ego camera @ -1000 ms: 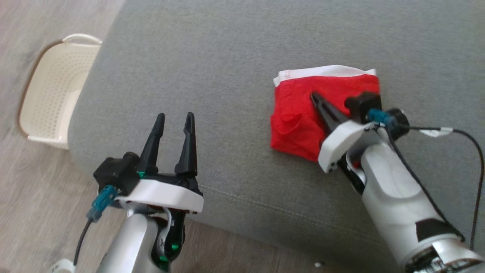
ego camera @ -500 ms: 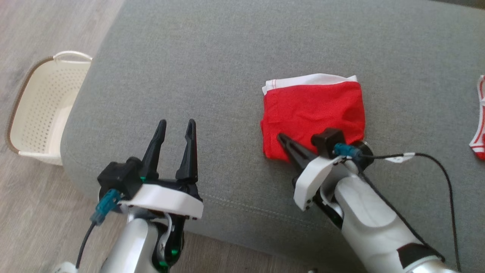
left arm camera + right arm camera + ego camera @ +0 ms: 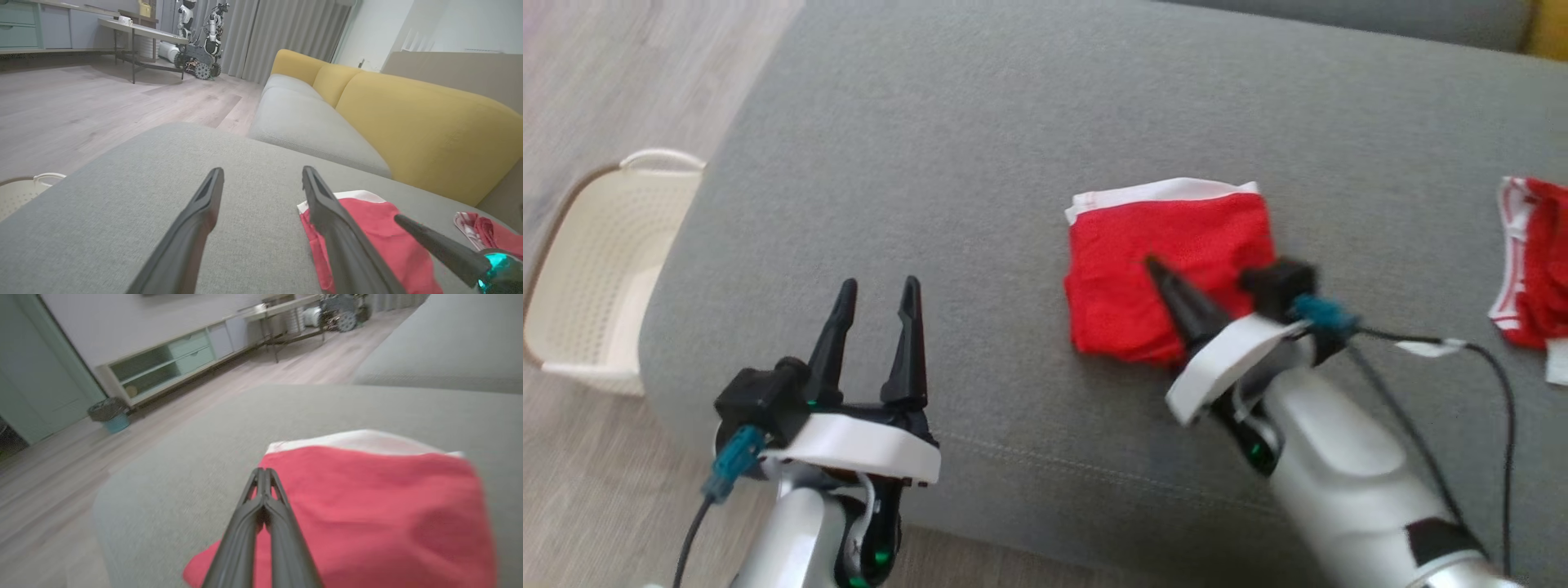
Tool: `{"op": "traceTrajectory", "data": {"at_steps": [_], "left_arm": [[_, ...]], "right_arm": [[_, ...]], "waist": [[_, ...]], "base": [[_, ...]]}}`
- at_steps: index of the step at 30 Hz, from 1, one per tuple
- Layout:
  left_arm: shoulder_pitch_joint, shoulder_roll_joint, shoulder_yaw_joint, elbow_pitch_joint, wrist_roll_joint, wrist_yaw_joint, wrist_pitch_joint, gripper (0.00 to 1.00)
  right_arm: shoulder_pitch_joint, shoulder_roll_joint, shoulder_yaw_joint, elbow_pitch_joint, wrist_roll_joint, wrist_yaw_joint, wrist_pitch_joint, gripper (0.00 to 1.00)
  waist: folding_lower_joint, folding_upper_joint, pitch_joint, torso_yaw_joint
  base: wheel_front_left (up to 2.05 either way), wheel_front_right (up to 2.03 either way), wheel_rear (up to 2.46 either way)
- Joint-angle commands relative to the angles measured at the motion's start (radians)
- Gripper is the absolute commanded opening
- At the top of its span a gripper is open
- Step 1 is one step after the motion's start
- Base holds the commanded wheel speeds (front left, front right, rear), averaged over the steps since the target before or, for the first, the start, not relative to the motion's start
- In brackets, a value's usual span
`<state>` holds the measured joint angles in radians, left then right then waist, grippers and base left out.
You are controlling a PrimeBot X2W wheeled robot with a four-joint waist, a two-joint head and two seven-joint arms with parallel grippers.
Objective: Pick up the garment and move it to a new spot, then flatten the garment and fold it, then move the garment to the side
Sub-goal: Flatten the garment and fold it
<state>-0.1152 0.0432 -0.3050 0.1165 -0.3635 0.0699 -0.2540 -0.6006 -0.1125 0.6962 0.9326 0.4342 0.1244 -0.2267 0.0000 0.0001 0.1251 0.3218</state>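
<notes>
Writing is scarce: the small white tag [image 3: 1425, 347] on the right arm's black cable [image 3: 1494, 384] is too blurred to read.

Two containers show. A cream perforated basket [image 3: 588, 278] with a brown rim stands on the wooden floor [image 3: 605, 73], just beside the left edge of the grey seat cushion [image 3: 980, 147]; the part of its inside that shows is bare perforated wall. In the right wrist view, a small blue bin [image 3: 110, 414] with a dark liner stands by a low cabinet [image 3: 171, 359]; what it holds cannot be told.

The garment [image 3: 1127, 278], red with a white waistband along its far side, lies folded into a rough square on the cushion, right of its middle and nearer the front edge than the back. The right gripper [image 3: 1156, 265] hangs over the garment's near half with its jaws clenched, the two fingers pressed together and no cloth seen between them; whether the tip touches the fabric cannot be told.

The left gripper [image 3: 878, 286] hovers over the cushion's front left corner, jaws released with a clear gap, well apart from the garment.

A second red-and-white piece of clothing [image 3: 1531, 269] lies crumpled near the cushion's right edge. In the left wrist view, a yellow backrest [image 3: 408, 122] runs behind the seat, and another wheeled robot [image 3: 200, 36] stands beside a table [image 3: 139, 30].
</notes>
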Motion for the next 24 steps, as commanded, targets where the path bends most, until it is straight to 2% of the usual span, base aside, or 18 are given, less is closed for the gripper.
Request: {"op": "traceTrajectory", "data": {"at_steps": [1, 6, 11, 17, 24], "left_arm": [[-0.024, 0.007, 0.041, -0.040, 0.006, -0.003, -0.008, 1.00], [-0.017, 0.007, 0.067, -0.059, 0.012, -0.005, -0.008, 1.00], [-0.018, 0.007, 0.092, -0.077, 0.007, -0.005, -0.008, 1.00], [-0.016, 0.007, 0.109, -0.086, 0.008, -0.004, -0.008, 1.00], [-0.010, 0.007, 0.117, -0.084, 0.009, -0.006, -0.008, 1.00]], "right_arm": [[-0.035, 0.001, -0.016, -0.042, 0.008, 0.006, -0.019, 0.00], [-0.019, -0.041, -0.154, -0.133, -0.031, 0.006, -0.034, 0.00], [0.064, -0.075, -0.334, -0.303, -0.154, 0.006, -0.035, 0.00], [0.200, -0.051, -0.494, -0.463, -0.290, 0.006, -0.035, 0.00], [0.307, -0.016, -0.558, -0.553, -0.383, 0.006, -0.035, 0.00]], "waist": [[0.0000, -0.0001, -0.015, -0.021], [0.0000, -0.0001, -0.033, -0.075], [0.0000, -0.0001, -0.043, -0.128], [0.0000, -0.0001, -0.054, -0.177], [0.0000, -0.0001, -0.061, -0.208]], "base": [[0.00, 0.00, 0.00], [0.00, 0.00, 0.00], [0.00, 0.00, 0.00], [0.00, 0.00, 0.00], [0.00, 0.00, 0.00]]}}
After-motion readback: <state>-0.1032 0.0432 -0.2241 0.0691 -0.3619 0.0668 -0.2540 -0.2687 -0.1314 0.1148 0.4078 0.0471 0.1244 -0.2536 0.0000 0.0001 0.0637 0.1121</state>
